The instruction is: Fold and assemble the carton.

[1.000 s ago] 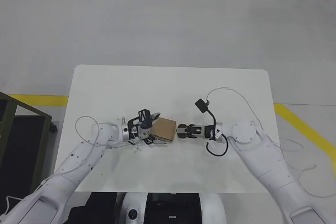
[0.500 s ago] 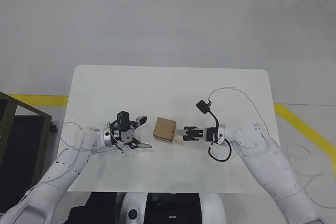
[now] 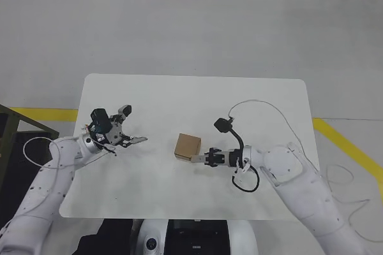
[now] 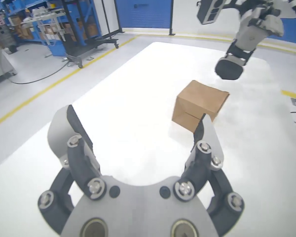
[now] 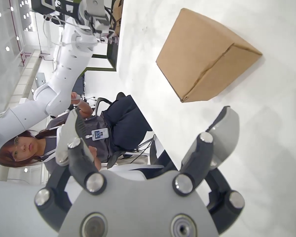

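A small brown carton [image 3: 188, 146] stands closed as a box near the middle of the white table [image 3: 191, 95]. In the left wrist view the carton [image 4: 199, 104] sits well beyond my left gripper [image 4: 138, 122], whose fingers are spread wide with nothing between them. In the top view that left gripper [image 3: 129, 126] is over the table's left part, clear of the box. My right gripper [image 3: 196, 157] is just to the right of the carton at its near corner, open and empty. In the right wrist view the carton [image 5: 204, 60] lies a short way past the right gripper [image 5: 150, 122].
A white cable [image 3: 274, 111] loops over the right part of the table behind the right arm. A dark green bin [image 3: 6, 159] stands off the table's left edge. Yellow floor tape [image 3: 345, 143] runs to the right of the table.
My left gripper drew back to the left, staying wide open. My right gripper shifted slightly toward the front beside the box. The carton stays put.
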Robot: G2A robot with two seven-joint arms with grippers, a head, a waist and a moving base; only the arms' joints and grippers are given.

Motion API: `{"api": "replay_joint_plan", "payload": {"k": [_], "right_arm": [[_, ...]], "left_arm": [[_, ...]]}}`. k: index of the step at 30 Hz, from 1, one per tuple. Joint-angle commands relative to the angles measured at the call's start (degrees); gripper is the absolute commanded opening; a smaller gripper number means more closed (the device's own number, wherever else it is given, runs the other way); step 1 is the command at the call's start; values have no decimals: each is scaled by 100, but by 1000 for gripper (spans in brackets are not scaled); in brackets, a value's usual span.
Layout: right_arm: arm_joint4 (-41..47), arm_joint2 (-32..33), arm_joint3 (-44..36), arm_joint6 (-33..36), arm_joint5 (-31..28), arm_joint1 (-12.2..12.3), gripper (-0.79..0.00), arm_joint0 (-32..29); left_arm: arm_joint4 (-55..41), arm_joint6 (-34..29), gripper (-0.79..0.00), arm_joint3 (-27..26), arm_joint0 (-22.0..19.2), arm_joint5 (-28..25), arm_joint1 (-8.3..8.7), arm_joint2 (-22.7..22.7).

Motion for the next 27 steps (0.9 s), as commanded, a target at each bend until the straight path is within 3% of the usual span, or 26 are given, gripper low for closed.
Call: {"api": "replay_joint_plan", "payload": {"k": [1,7,17,27], "right_arm": [[-59,-28,-78,0,53,3,0,-11],[-331,-169,-316,-67,258,1,0,-15],[-444,-464,-681,140,360,-10,0,-47],[-221,-1433,288,60,297,-319,0,634]], "left_arm": [[-112,-170,0,-176,33,26,26,-177],[-776,-542,0,-363,49,-186,60,-516],[-825,-596,0,-365,39,-201,61,-529],[-825,-596,0,-365,39,-201,61,-529]]}}
